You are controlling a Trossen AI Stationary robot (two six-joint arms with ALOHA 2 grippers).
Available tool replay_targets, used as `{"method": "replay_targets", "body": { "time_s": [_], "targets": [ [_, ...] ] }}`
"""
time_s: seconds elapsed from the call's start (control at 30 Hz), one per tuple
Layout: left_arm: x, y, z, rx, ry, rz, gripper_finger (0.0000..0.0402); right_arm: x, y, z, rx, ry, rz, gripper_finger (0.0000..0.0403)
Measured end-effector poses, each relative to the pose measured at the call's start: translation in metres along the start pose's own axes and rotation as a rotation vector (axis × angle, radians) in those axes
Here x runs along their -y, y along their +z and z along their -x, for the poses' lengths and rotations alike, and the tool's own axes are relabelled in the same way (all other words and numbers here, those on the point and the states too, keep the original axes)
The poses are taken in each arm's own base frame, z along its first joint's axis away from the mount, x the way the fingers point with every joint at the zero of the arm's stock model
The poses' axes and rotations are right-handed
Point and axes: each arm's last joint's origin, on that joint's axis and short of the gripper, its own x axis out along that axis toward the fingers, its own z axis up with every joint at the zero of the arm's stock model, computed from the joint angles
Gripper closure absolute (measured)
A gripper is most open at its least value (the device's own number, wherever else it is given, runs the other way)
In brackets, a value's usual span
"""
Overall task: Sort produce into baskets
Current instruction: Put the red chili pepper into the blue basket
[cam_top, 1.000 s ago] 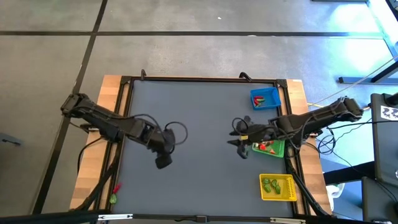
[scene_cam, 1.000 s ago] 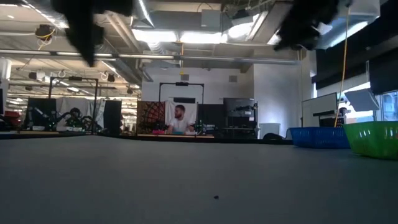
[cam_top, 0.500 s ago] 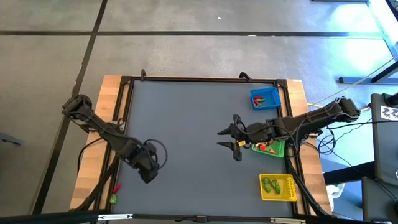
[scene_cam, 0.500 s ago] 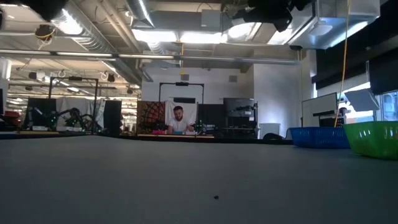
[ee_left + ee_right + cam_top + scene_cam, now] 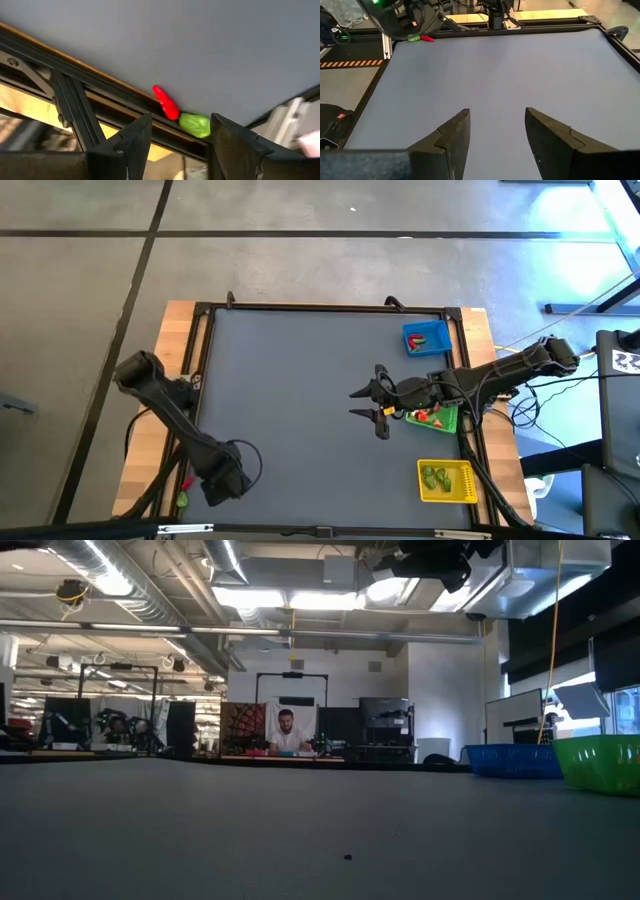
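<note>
Two loose produce pieces, one red (image 5: 166, 103) and one green (image 5: 194, 124), lie side by side against the frame rail at the table's near left corner, red piece (image 5: 187, 480), green piece (image 5: 182, 500). My left gripper (image 5: 212, 490) hangs open just right of them, slanting down, with both pieces ahead of its fingers (image 5: 135, 145). My right gripper (image 5: 365, 402) stands open and empty above the mat, left of the green basket (image 5: 445, 420). The blue basket (image 5: 426, 338) and the yellow basket (image 5: 446, 480) also hold produce.
The three baskets stand in a column along the table's right side. Black frame rails (image 5: 75, 100) and a wooden border (image 5: 178, 330) ring the grey mat (image 5: 310, 400). A person sits at a desk in the room beyond the far edge (image 5: 288, 735).
My left gripper has swung from the mat's left middle toward the table's near left corner, sinking and tipping downward toward the red and green pieces. My right gripper has rolled and tipped up a little beside the green basket, then kept still.
</note>
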Motion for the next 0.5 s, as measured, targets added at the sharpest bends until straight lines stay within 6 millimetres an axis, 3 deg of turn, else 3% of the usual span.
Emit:
{"method": "replay_targets", "body": {
  "time_s": [0.17, 0.5],
  "targets": [
    [0.009, 0.000, -0.020, -0.027, 0.072, -0.074, 0.0206, 0.000, 0.000, 0.000, 0.000, 0.000, 0.000, 0.0215],
    [0.016, 0.010, -0.043, -0.123, 0.122, -0.039, 0.0206, 0.000, 0.000, 0.000, 0.000, 0.000, 0.000, 0.0215]
  ]
}}
